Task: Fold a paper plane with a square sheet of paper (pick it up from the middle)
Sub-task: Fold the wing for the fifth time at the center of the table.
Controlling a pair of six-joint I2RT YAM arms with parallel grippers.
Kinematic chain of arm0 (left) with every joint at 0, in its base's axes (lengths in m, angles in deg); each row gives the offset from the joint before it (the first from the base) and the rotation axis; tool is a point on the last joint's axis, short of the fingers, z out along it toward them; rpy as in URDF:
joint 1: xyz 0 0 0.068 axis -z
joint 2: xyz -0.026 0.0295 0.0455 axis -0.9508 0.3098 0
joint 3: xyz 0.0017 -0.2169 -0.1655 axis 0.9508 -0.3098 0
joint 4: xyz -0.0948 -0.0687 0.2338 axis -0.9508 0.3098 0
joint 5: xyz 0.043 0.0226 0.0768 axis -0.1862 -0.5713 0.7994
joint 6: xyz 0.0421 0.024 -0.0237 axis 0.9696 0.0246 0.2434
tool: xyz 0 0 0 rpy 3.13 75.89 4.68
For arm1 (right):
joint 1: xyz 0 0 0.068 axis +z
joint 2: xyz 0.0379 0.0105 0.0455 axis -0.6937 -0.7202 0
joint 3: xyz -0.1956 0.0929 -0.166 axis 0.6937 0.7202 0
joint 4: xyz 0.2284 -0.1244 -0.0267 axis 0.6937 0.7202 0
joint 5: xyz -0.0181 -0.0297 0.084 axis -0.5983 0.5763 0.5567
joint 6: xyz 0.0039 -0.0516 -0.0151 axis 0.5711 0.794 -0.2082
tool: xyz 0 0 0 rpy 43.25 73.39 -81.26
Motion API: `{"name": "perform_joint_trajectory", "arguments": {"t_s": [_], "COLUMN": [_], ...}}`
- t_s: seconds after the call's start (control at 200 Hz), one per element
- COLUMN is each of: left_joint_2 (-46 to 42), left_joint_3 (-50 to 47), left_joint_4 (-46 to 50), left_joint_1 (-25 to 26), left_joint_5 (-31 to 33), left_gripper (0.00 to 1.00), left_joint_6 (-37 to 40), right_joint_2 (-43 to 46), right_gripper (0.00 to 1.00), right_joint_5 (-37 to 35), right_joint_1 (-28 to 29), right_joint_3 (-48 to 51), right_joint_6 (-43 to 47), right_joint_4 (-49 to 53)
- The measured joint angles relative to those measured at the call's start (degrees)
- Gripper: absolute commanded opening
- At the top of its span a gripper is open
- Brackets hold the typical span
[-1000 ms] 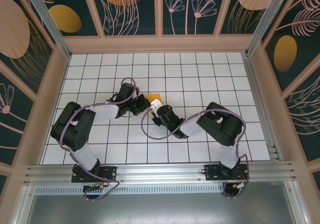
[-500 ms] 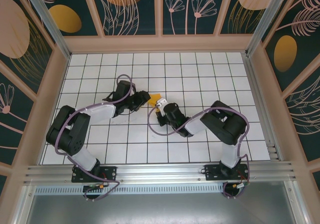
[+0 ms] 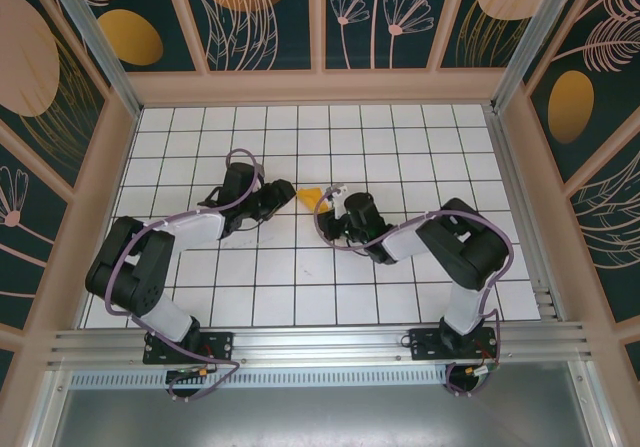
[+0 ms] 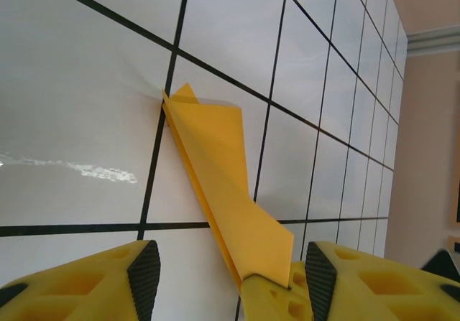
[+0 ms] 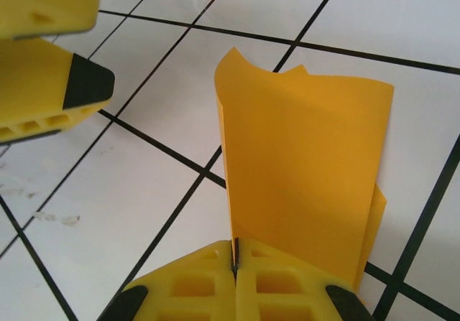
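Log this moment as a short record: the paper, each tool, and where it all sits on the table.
paper: orange-yellow, folded and creased, standing on edge
right tool: shut on the paper's near edge
left tool: open, both fingers off to one side of the paper, no grip on it
table: white grid; paper's far tip appears to reach it
location: around mid-table, between the two tools
fold stage: partly folded, not yet a narrow dart

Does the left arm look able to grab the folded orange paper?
Likely yes: the left pincer stands open just short of the paper, nothing between, though the right pincer, shut on it, crowds that spot.
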Motion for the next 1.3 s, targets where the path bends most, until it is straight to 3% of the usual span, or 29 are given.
{"name": "perform_joint_trajectory", "arguments": {"t_s": [0.61,1.296], "left_joint_2": [8.2,16.0], "left_joint_3": [1.4,8.1], "left_joint_4": [-7.9,-11.7], "left_joint_1": [3.8,4.7], "left_joint_5": [-5.7,-8.9], "left_gripper": [0.40,0.37], "left_joint_6": [3.0,4.5], "right_joint_2": [0.0,-0.9], "right_gripper": [0.00,0.00], "right_joint_5": [8.5,10.2], "right_joint_1": [-6.4,-9.8], "right_joint_3": [3.2,4.8], "right_joint_6": [-18.2,-28.1], "right_joint_4": [-3.8,-4.3]}}
